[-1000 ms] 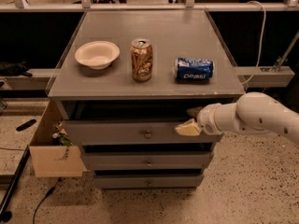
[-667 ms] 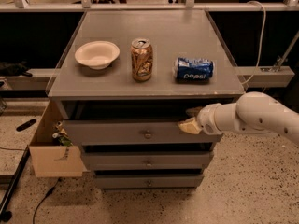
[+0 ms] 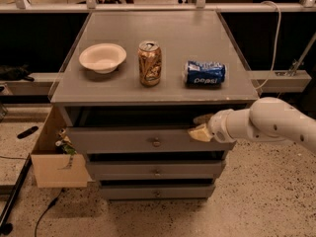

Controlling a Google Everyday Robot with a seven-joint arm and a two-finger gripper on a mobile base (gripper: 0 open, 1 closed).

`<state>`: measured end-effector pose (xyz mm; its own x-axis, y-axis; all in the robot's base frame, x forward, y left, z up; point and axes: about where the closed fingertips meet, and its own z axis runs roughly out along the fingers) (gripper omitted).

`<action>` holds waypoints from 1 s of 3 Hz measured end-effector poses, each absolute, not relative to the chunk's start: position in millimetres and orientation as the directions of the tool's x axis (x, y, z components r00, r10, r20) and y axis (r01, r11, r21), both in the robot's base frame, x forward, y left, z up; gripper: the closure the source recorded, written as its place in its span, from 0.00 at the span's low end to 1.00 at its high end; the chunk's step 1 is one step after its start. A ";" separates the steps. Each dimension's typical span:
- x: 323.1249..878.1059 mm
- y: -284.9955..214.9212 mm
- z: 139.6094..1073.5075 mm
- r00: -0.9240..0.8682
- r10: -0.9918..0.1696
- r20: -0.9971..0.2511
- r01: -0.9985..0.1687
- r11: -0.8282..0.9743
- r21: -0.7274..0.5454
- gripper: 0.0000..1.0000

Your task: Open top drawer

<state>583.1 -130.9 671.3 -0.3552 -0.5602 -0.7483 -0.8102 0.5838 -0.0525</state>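
The top drawer (image 3: 123,141) is the widest grey front, with a small round metal knob (image 3: 156,142) at its centre. It stands a little forward of the two narrower drawers below, and a dark gap shows above its top edge. My gripper (image 3: 200,127), on the white arm coming in from the right, is at the right end of the drawer's top edge, well right of the knob and touching the front.
On the cabinet top (image 3: 163,28) stand a white bowl (image 3: 102,57), an upright gold can (image 3: 149,63) and a blue Pepsi can (image 3: 205,73) on its side. Two narrower drawers (image 3: 123,170) sit below. An open cardboard box (image 3: 52,169) stands against the cabinet's left side.
My gripper has stayed in the same place on the drawer's top edge. The drawer front has hardly moved.
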 end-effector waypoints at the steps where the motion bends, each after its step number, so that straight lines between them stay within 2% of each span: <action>1: 575.9 -132.8 668.7 -0.380 -0.555 -0.739 -0.808 0.589 -0.026 1.00; 3: 572.9 -132.5 670.9 -0.387 -0.554 -0.737 -0.807 0.590 -0.020 1.00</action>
<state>572.9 -132.5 670.9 -0.3873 -0.5544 -0.7367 -0.8069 0.5903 -0.0200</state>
